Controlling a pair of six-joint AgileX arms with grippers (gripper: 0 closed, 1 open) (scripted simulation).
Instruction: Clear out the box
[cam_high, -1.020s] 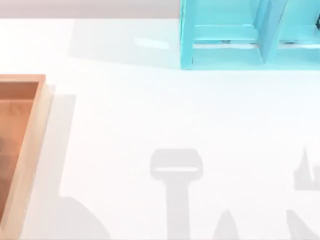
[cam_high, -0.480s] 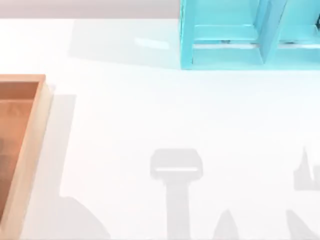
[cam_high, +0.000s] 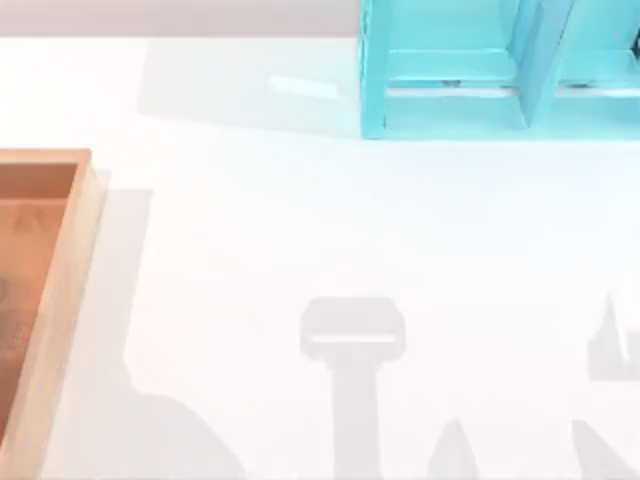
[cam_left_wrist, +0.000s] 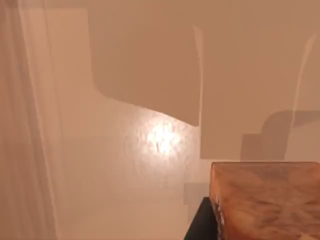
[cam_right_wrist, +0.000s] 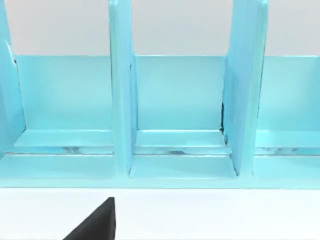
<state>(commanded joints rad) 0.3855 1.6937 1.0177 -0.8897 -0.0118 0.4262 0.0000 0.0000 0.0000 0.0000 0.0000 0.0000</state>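
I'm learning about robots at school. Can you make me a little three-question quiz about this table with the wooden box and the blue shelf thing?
1. True or false: the box sits at the table's left edge in the top view.
2. What colour is the shelf frame? A) red B) turquoise C) black
3. Fill in: in the left wrist view, a brown ____ block lies close to the camera.

Key: 1 true. 2 B. 3 wooden.
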